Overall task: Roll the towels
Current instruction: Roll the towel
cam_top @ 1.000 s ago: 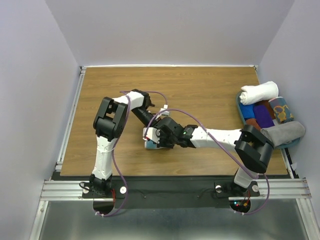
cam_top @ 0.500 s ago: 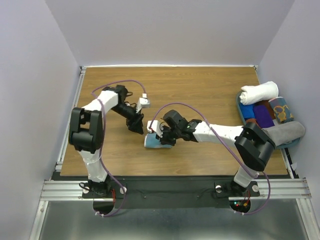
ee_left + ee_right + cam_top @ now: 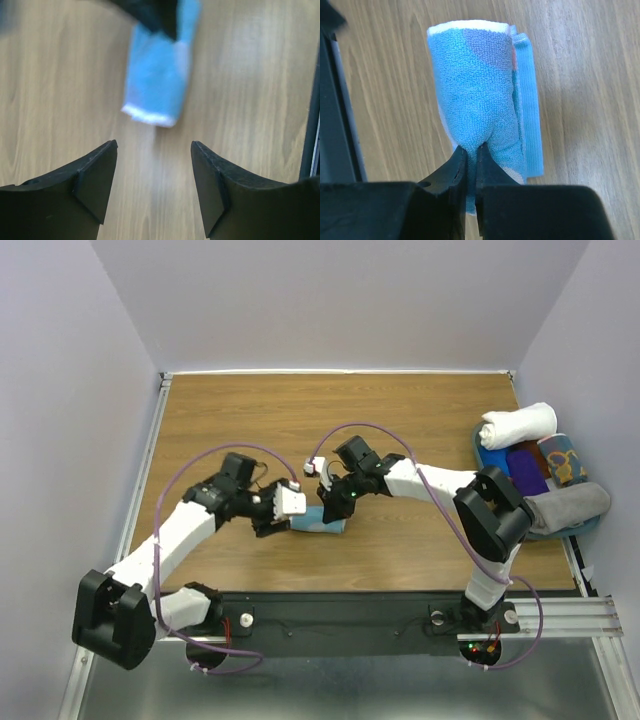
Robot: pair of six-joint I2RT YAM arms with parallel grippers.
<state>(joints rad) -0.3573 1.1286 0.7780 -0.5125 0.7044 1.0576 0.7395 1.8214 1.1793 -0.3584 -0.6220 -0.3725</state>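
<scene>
A light blue towel (image 3: 322, 524) lies rolled into a short bundle on the wooden table (image 3: 400, 420), near the front middle. My right gripper (image 3: 337, 508) is shut on the towel's right end; in the right wrist view the fingers (image 3: 471, 152) pinch a fold of the blue cloth (image 3: 480, 95). My left gripper (image 3: 283, 527) is open and empty just left of the towel's other end. In the left wrist view (image 3: 154, 165) the towel (image 3: 157, 85) lies ahead of the open jaws, not touched. A rolled cloth with a yellow and dark blue print (image 3: 564, 460) lies in the basket.
A blue basket (image 3: 481, 462) at the table's right edge holds several rolled towels, among them a white one (image 3: 517, 424) and a grey one (image 3: 566, 506). Metal rails run along the left (image 3: 140, 480) and front edges.
My left arm has risen beside the towel's left end, jaws open. My right gripper has kept its hold and stayed almost in place.
</scene>
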